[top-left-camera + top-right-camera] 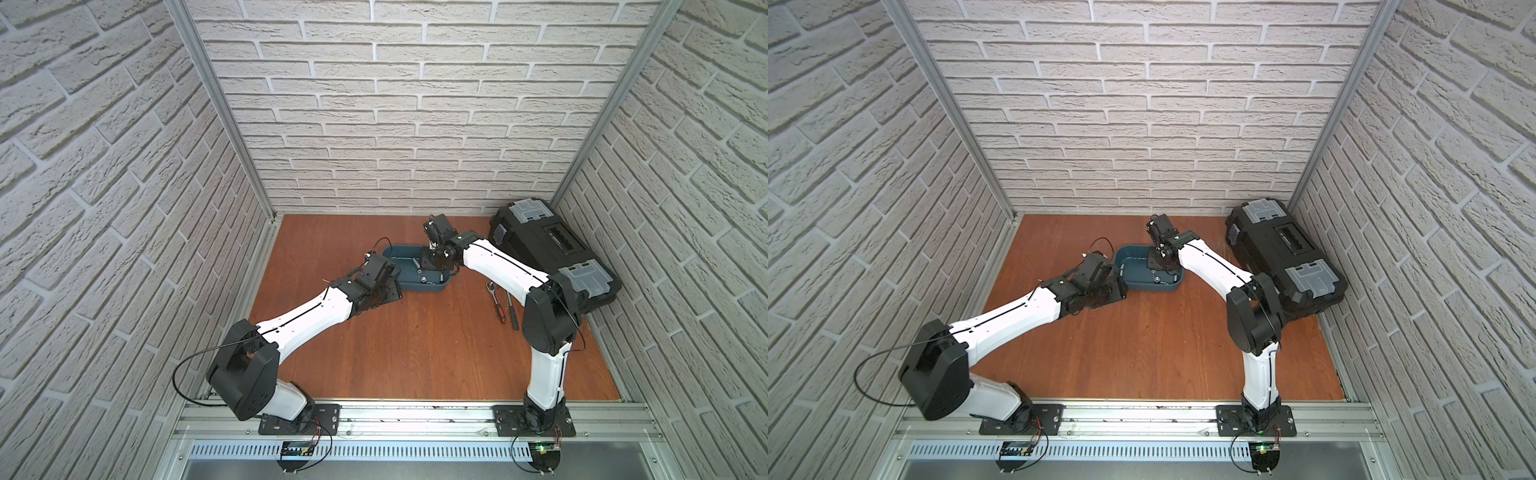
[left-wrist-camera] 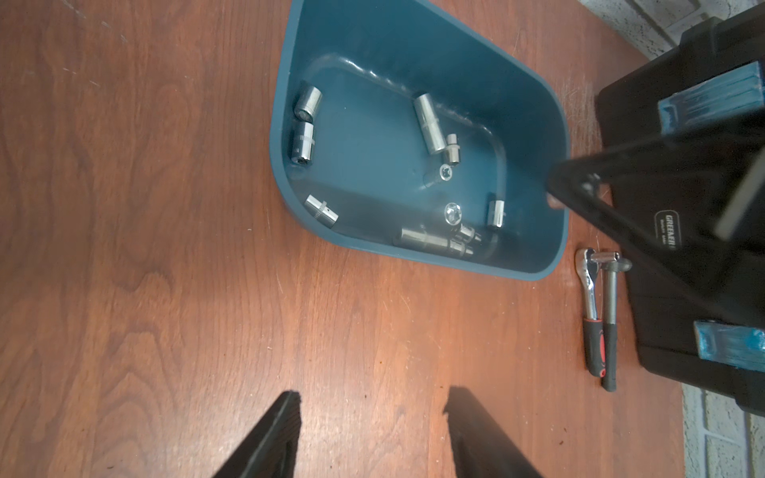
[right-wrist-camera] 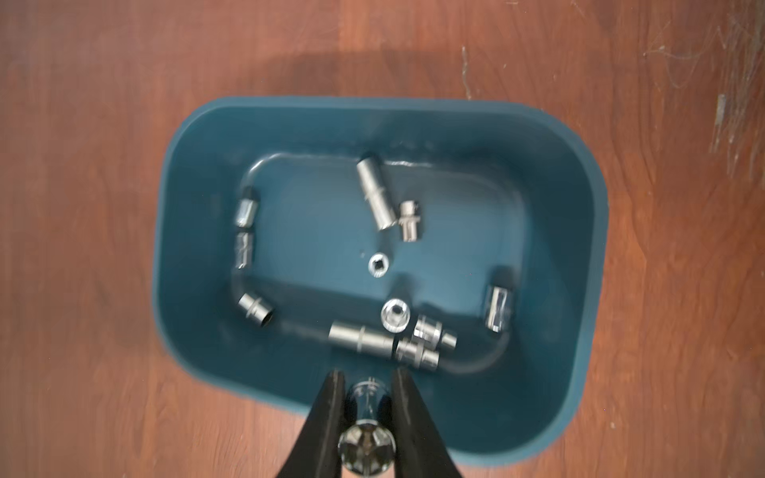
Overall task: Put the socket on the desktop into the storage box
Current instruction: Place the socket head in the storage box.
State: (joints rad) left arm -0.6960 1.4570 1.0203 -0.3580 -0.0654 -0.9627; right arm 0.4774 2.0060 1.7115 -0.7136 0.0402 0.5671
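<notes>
- Right wrist view: the right pincer is clenched on a chrome socket. Its two black fingers press the socket's sides, and the socket's open end faces the camera.
- The teal storage box, which has no lid, lies under and just ahead of that pincer. The gripped socket hangs over the inside of the box, close to the long wall nearest the pincer (its height above the box floor cannot be told).
- Beyond the pincer's tips, loose sockets are scattered on the box floor, eleven or so. Most lie on their sides and two stand on end. A small cluster lies closest to the tips.
- The box rests on the reddish wood-grain desktop, which shows on every side of it.
- Left wrist view: the left pincer is released, its fingers spread with only bare desktop between them. The storage box lies ahead of its tips, apart from them.
- Past the box from the left pincer, a ratchet wrench and a second slim tool lie side by side. They sit just beside a black toolbox.
- In both top views the right pincer is over the end of the box nearer the toolbox. The left pincer is raised near the opposite end, outside the box.
</notes>
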